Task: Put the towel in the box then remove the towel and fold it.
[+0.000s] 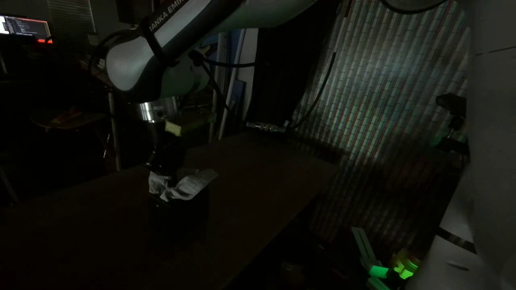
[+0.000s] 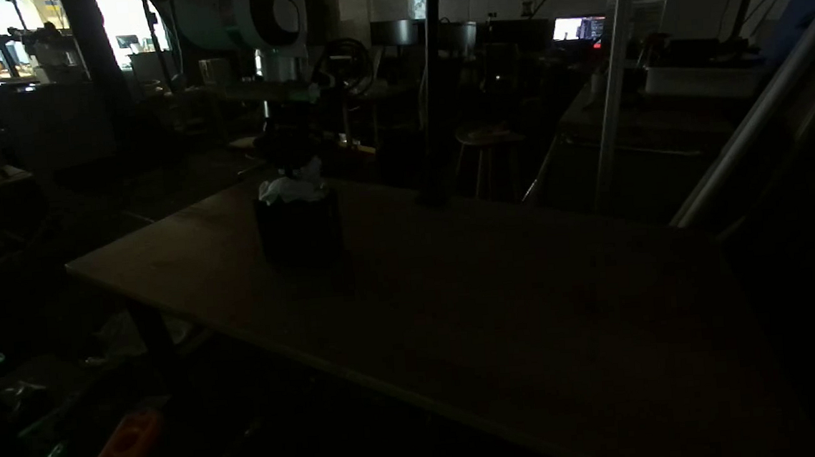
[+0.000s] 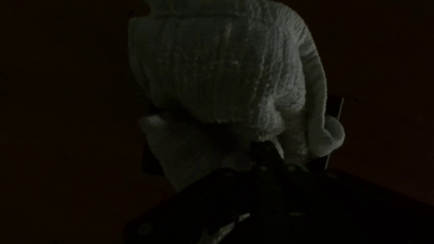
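the arm [image 1: 189,24] is lettered "anka emi"; a monitor [image 1: 30,28] shows illegible text. the jaws are closed at the towel [image 3: 220,67], any pinch hidden; it bulges from the box [image 2: 300,232] on the surface [image 2: 498,287].

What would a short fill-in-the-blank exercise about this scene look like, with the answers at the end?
1. The towel pokes out of the ____ of the box, not its side.
2. The box stands ____ the table.
3. The robot's gripper points ____, not up, at the towel.
4. Of the towel and the box, the paler one is the ____.

Missing words: top; on; down; towel.
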`<act>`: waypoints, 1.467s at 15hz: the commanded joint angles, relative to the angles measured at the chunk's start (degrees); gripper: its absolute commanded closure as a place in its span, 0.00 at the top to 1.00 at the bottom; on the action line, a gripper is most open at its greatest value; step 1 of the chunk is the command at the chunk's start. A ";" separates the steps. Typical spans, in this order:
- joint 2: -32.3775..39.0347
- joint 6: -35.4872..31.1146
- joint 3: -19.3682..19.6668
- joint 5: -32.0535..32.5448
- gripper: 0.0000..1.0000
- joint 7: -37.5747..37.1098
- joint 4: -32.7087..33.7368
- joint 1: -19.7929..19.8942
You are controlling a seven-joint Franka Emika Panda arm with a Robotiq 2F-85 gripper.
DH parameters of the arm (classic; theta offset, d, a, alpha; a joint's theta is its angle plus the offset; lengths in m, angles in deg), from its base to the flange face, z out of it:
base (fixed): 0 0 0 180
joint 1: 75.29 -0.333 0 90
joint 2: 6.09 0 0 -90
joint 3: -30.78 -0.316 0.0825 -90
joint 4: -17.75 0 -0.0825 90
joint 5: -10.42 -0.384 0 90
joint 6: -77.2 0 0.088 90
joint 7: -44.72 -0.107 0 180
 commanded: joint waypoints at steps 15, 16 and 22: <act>1.28 -7.67 -1.63 -10.01 0.00 0.72 -6.33 0.34; 1.58 -8.25 -1.64 -10.30 0.00 0.91 -6.69 0.42; 2.56 -12.83 -2.02 -13.76 0.00 2.09 -10.44 1.49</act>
